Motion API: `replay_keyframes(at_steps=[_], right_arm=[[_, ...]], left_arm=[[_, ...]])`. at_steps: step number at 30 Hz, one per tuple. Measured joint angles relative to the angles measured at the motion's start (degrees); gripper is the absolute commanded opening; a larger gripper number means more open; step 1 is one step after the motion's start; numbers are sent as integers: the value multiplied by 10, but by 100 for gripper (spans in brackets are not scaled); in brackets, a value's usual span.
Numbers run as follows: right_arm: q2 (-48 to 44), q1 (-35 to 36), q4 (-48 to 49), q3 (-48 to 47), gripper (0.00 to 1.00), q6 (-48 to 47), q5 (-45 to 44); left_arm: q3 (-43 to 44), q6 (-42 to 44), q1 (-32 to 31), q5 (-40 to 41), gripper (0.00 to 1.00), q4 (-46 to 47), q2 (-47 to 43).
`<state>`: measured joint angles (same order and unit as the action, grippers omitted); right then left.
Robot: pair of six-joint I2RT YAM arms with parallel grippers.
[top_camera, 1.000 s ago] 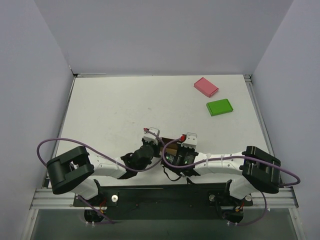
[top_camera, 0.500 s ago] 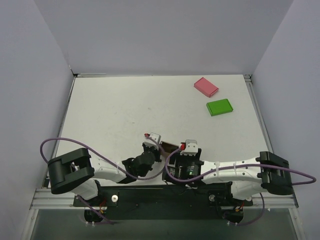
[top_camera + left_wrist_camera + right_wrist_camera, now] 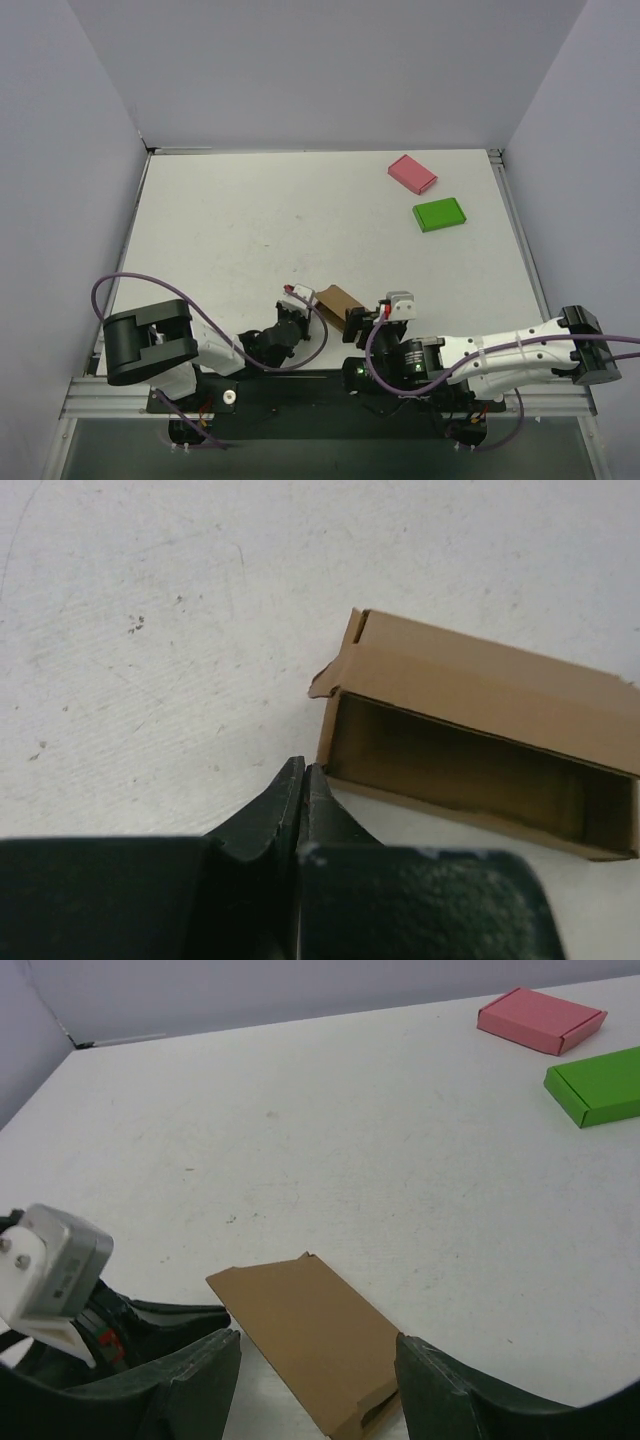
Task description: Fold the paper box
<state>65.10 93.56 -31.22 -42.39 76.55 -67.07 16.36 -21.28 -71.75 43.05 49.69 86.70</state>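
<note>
**Brown box lying loose at the near edge of the counter**

Pink and green are sitting far off: the pink flat box (image 3: pixel 412 173) and the green flat box (image 3: pixel 439 214) are resting near the right far corner of the white counter (image 3: pixel 230 215), well apart from both arms. Nothing is lying between them and the arms.

Both arms are reaching over the near edge, the left one low and the right one higher. The left claw (image 3: pixel 303 771) is pressing its tips together on nothing, pointing just beside the box's corner. The right claw (image 3: pixel 315 1348) is standing spread wide, gripping nothing.

The paper box (image 3: pixel 338 299) is lying flat between the two claws, its near end sitting below the right fingers (image 3: pixel 432 1375). One long side is gaping open, showing a hollow inside, and a small flap is sticking out at one corner.
</note>
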Motion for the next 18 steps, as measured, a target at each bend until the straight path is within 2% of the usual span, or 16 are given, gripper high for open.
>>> replay_keyframes(at_steps=[5,10,14,18], right_arm=[[-8,-31,-1,-22,59,-3,8],[14,-88,39,-19,54,-40,66],[16,-136,120,7,52,-94,127],[29,-177,181,17,46,-139,181]], left_arm=[[-24,11,-3,-2,0,18,6],[-37,16,-7,-12,1,41,-2],[-58,14,-7,-21,25,29,-48],[-65,4,-7,-35,52,-21,-140]])
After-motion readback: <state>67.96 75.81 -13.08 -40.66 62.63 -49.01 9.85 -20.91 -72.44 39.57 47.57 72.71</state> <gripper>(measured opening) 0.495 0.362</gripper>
